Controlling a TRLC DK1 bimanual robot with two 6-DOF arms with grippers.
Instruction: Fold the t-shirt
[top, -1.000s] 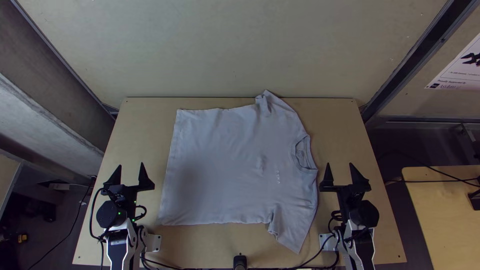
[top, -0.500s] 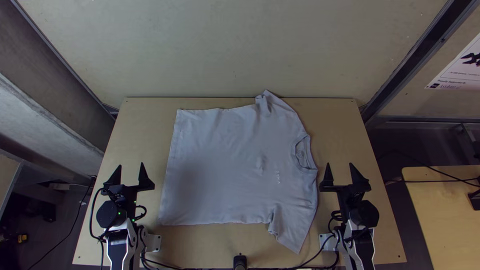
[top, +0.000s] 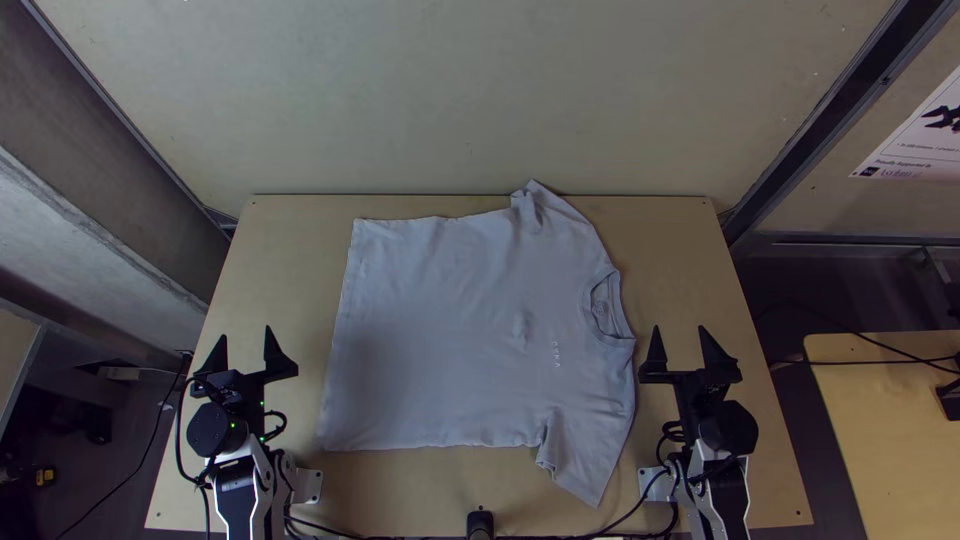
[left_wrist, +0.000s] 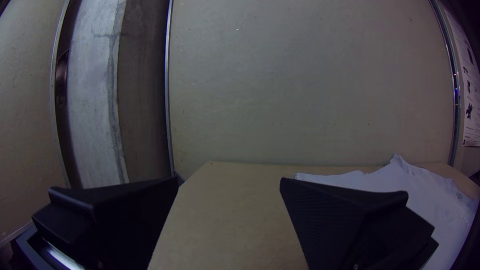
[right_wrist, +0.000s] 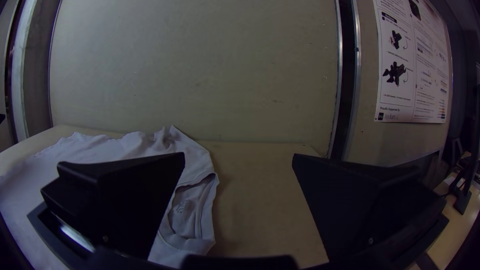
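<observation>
A light grey t-shirt (top: 450, 335) lies spread on the table, its collar toward the right arm, its hem toward the left arm, one sleeve at the table's far edge and the other toward the near edge. My left gripper (top: 246, 345) is open beyond the hem's left side, touching no cloth. Just right of the collar and shoulder, my right gripper (top: 680, 345) stands open and apart from the shirt. The left wrist view has the left gripper (left_wrist: 229, 182) with bare table between its fingers. In the right wrist view, the right gripper (right_wrist: 239, 157) is likewise empty.
The wooden table (top: 700, 250) has bare strips on both sides of the shirt. A pale wall (top: 470, 100) rises behind its far edge. Cables (top: 350, 535) and a small black post (top: 480, 522) are at the near edge, between the arm bases.
My left gripper has shifted slightly to the left, away from the shirt's hem. The right gripper and the shirt have kept still.
</observation>
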